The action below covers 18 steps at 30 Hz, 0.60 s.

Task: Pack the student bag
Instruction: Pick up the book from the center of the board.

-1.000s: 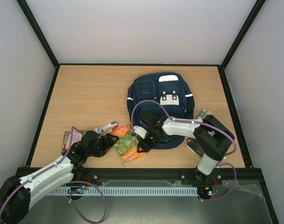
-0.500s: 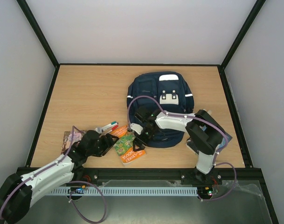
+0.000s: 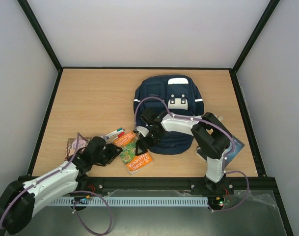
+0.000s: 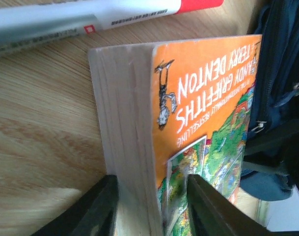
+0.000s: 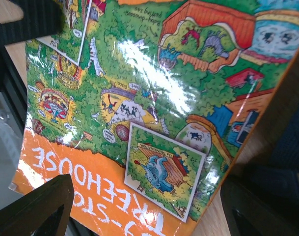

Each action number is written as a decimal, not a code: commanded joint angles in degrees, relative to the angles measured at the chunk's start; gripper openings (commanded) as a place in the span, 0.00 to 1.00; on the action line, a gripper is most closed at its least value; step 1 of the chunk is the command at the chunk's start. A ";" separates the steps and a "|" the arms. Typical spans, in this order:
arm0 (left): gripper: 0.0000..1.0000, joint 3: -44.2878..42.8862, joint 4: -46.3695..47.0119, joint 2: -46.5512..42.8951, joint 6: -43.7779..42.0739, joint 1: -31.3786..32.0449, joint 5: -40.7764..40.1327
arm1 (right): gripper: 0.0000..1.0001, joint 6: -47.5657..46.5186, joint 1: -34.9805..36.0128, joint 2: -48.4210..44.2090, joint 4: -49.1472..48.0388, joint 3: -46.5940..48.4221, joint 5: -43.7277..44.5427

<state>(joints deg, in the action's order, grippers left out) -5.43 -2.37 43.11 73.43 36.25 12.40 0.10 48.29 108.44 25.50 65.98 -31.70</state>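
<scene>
The left claw (image 4: 151, 194) pinches the thick orange paperback (image 4: 208, 93) across its page edge. A white marker (image 4: 90, 17) lies on the bench (image 4: 41, 123) just beyond that claw. The right claw (image 5: 147, 194) hangs spread wide over the paperback's cover. The student bag (image 3: 166, 105) lies close on the right of both claws, beside the paperback.

The student bag (image 3: 159, 93) is navy blue with white stripes. The book (image 3: 134, 155) has an orange cover with green cartoon drawings
</scene>
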 commanded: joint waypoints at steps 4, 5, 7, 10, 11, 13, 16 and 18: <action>0.18 4.88 -11.66 11.25 -3.27 -0.05 1.20 | 0.83 2.33 -1.03 9.04 0.45 -1.64 -5.14; 0.13 5.07 -11.61 11.82 -3.53 -0.04 1.28 | 0.83 2.59 -1.56 9.25 0.24 -1.27 -5.96; 0.08 5.50 -11.17 12.99 -4.00 -0.04 1.49 | 0.84 3.21 -2.20 10.12 -0.27 -0.64 -7.20; 0.08 5.05 -11.21 14.20 -4.99 -0.02 1.33 | 0.84 3.80 -2.95 12.43 0.16 1.03 -11.28; 0.08 4.99 -11.17 14.46 -5.15 -0.04 1.39 | 0.84 3.82 -3.00 12.90 0.30 1.39 -13.79; 0.08 4.91 -10.88 14.83 -5.31 0.01 1.19 | 0.82 3.49 -2.96 13.06 1.03 2.04 -18.47; 0.08 4.73 -10.32 15.30 -5.20 -0.02 1.18 | 0.79 2.63 -3.02 11.47 2.27 3.07 -23.44; 0.09 4.73 -10.20 15.45 -4.99 -0.04 1.22 | 0.75 2.98 -3.10 9.81 2.40 3.74 -25.36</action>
<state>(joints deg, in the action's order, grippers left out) -6.22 5.17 52.82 69.14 35.55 13.43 4.34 42.83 114.83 29.45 70.57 -48.14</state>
